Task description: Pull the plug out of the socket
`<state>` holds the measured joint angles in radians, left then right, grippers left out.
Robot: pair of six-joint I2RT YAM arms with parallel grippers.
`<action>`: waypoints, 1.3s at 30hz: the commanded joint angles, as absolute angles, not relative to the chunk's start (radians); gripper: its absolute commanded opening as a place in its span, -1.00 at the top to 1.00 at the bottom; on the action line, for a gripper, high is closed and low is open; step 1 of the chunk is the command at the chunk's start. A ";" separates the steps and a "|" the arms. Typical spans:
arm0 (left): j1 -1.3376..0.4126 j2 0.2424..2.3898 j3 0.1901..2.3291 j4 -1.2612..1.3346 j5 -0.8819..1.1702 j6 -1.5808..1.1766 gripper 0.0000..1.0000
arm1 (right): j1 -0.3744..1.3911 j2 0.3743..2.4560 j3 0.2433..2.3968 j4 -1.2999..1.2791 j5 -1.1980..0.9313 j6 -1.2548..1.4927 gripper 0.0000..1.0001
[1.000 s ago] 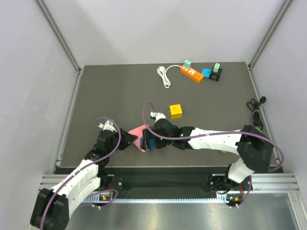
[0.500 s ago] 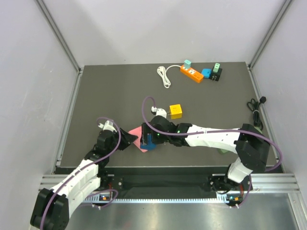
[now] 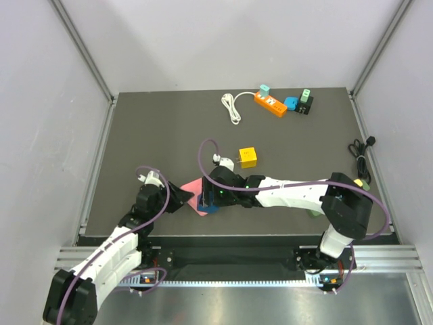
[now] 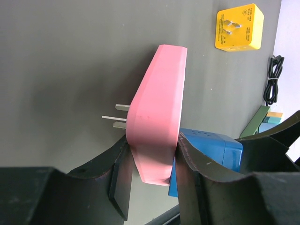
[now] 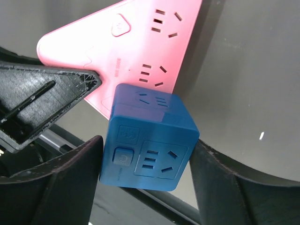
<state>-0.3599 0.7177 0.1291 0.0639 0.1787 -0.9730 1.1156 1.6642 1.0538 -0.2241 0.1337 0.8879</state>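
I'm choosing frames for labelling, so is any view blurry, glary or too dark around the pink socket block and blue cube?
Top external view: even, soft light, sharp, pink triangular socket block small. Left wrist view: block sharp, left gripper nearly black, little detail. Right wrist view: blue cube plug crisp, no glare; right gripper dark.

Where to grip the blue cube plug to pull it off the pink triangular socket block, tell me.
Grip the blue cube plug on its two flat opposite side walls, coming from the face pointing away from the pink triangular socket block. Those walls are parallel, and that approach lets the pull run straight out of the pink face. The right gripper brackets it so.
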 commanded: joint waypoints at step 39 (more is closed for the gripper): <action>-0.360 0.704 0.209 -0.199 0.028 -0.816 1.00 | 1.114 1.525 1.049 -0.315 0.241 0.710 1.00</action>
